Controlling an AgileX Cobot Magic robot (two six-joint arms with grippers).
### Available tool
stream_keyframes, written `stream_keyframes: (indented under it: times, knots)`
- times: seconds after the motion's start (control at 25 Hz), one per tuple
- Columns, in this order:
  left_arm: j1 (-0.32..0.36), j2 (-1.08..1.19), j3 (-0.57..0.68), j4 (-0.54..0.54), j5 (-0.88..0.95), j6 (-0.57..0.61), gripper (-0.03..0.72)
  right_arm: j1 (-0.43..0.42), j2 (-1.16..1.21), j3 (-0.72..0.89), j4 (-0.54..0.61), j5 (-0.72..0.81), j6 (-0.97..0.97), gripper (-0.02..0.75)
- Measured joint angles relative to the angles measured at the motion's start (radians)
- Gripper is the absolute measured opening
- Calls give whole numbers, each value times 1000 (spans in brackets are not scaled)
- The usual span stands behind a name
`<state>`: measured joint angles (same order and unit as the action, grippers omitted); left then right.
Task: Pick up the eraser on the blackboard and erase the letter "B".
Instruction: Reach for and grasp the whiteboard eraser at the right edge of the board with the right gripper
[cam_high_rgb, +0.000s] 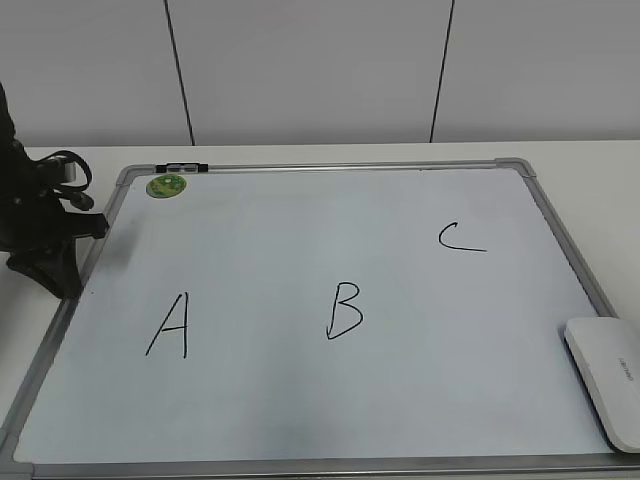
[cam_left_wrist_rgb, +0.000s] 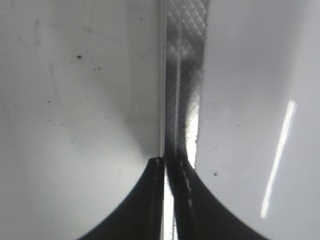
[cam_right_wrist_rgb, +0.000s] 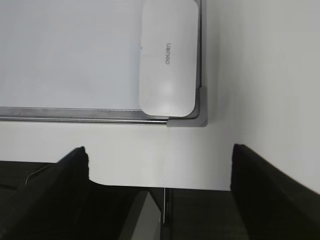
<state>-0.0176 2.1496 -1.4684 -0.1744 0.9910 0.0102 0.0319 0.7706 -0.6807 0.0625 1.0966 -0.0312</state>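
The flat white rounded plastic eraser (cam_high_rgb: 607, 378) is lying at the near right corner of the large grey-framed pale blackboard (cam_high_rgb: 300, 420), well apart from the handwritten black letter "B" (cam_high_rgb: 344, 310) at mid-board. The exterior high view and the right wrist view are showing the eraser's grey lettering, the latter with the right gripper (cam_right_wrist_rgb: 160, 170) hanging over the white surface (cam_right_wrist_rgb: 260, 75), jaws spread wide. The exterior high view and the left wrist view are showing the left gripper (cam_left_wrist_rgb: 166, 167) with jaws nearly together at the board's frame.

The blackboard (cam_high_rgb: 300, 400) is mostly bare around the letter "B" (cam_high_rgb: 344, 310). The eraser (cam_high_rgb: 608, 378) lies alone at the right edge. The left end effector (cam_high_rgb: 62, 282) sits at the left edge.
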Motion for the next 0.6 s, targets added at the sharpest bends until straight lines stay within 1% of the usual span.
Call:
stream_keyframes:
  times: [0.12, 0.32, 0.6]
  knots:
    - [0, 0, 0, -2, 0, 0, 31, 0, 102, -7, 34, -12, -8, 673]
    - [0, 0, 0, -4, 0, 0, 32, 0, 296, -7, 45, -53, -12, 673]
    - [0, 0, 0, -10, 0, 2, 37, 2, 480, -36, 74, -145, -54, 673]
